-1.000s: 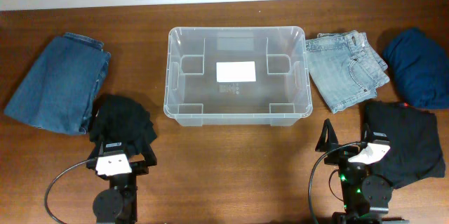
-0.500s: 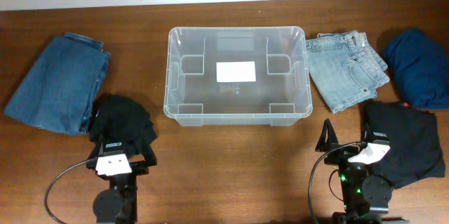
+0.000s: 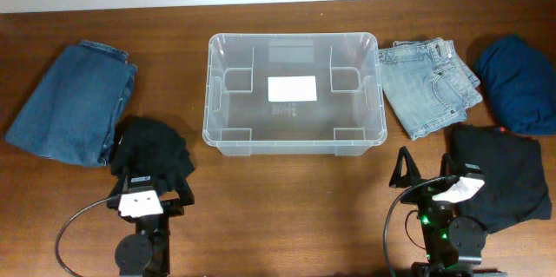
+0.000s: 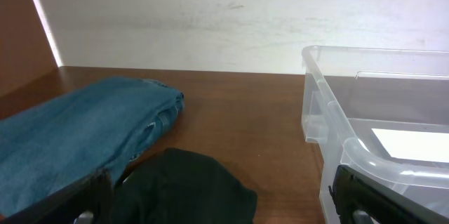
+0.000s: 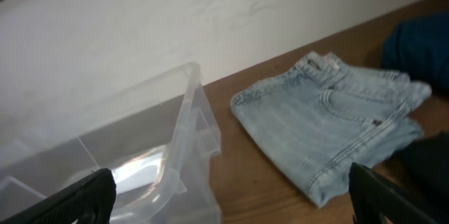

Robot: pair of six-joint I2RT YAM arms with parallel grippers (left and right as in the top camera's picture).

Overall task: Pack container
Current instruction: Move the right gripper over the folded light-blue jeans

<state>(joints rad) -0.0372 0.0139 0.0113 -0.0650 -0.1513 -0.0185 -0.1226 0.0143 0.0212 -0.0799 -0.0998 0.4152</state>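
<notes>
The container (image 3: 208, 95) is a clear plastic tub with a white label on its base, standing empty at the table's middle. Its near corner shows in the left wrist view (image 4: 337, 122) and in the right wrist view (image 5: 189, 126). My left gripper (image 3: 148, 194) stands open at the front left, its jaws wide apart over the near edge of a black garment (image 3: 152, 148). My right gripper (image 3: 430, 180) stands open at the front right, beside another black garment (image 3: 504, 173). Neither one holds anything.
Folded dark blue jeans (image 3: 74, 102) lie at the far left, also seen from the left wrist (image 4: 70, 133). Light blue jeans (image 3: 430, 86) lie right of the tub, with a navy garment (image 3: 519, 82) beyond them. A white wall runs behind the table.
The right gripper has shifted very slightly to the left. Everything else stays as it was.
</notes>
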